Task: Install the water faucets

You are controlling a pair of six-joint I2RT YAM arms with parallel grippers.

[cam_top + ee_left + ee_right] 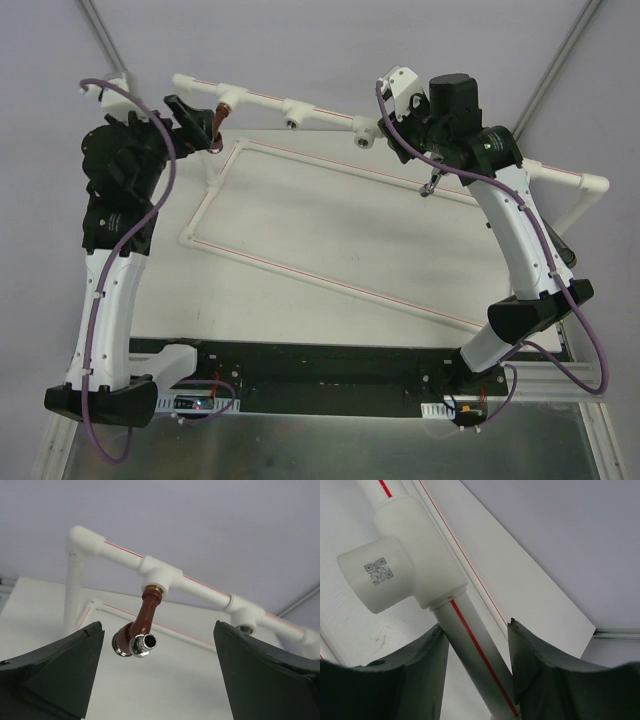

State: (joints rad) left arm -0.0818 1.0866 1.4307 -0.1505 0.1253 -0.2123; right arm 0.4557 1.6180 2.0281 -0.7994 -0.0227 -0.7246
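so the left gripper [159,630] is sitting wide open, facing the red faucet [142,617] hanging from the tee [160,575]. the right gripper [476,630] is straddling the pipe [455,617], can't tell if it's clamping.

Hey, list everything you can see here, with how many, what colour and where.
Table: one, white, beneath everything.
Pipe frame: one, white with red stripes, on the table.
Tee fittings: three visible, white, along the frame's far pipe.
Faucets: two, one reddish-brown with chrome outlet, seated in the leftmost tee's brass socket, and one chrome, hanging by the right gripper.
Cables: two, purple, along the arms.
Left pincer: one, black, open, flanking the faucet without touching.
Right pincer: one, black, fingers hugging the pipe below a tee.
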